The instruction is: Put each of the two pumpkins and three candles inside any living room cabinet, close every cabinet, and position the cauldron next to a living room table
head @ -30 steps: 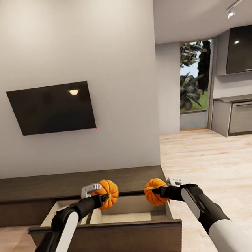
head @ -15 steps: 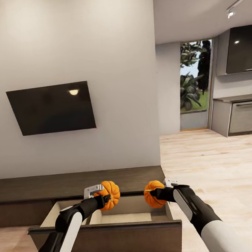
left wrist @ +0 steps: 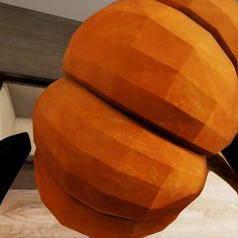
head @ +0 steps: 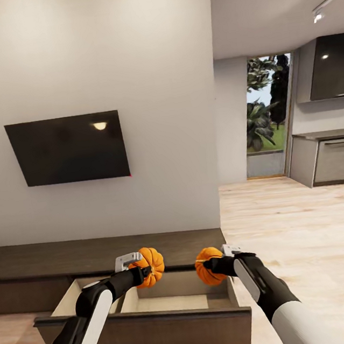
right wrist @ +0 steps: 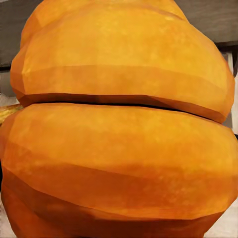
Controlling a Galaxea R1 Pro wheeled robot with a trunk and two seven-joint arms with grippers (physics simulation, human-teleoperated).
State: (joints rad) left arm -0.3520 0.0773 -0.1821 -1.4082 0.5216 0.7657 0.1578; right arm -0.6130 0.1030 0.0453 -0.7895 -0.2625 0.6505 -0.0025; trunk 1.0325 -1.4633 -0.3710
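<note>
- A flat black television screen (head: 68, 149) hangs on the pale grey wall at the left, above the long low dark-brown wooden cabinet (head: 37, 261).
- One wide drawer (head: 143, 328) of that cabinet stands pulled out toward the robot, its pale inside bare where it can be seen.
- The left gripper (head: 140, 269), black with a white-grey bracket, is clamped on a small orange ribbed pumpkin (head: 149, 265); this pumpkin hangs in the air above the back left part of the drawer. In the left wrist view the same pumpkin (left wrist: 134, 119) sits very close, with a dark fingertip (left wrist: 12, 158) at its edge.
- The right gripper (head: 212, 266) pinches a second orange ribbed pumpkin (head: 207, 265), which hangs above the back right part of the drawer, near the first pumpkin but apart from it. Up close in the right wrist view, this pumpkin (right wrist: 119, 124) hides the fingers.
- Farther right, light wooden flooring (head: 298, 226) runs to a tall window with green plants (head: 264, 108) and a grey kitchen counter (head: 330, 154).
</note>
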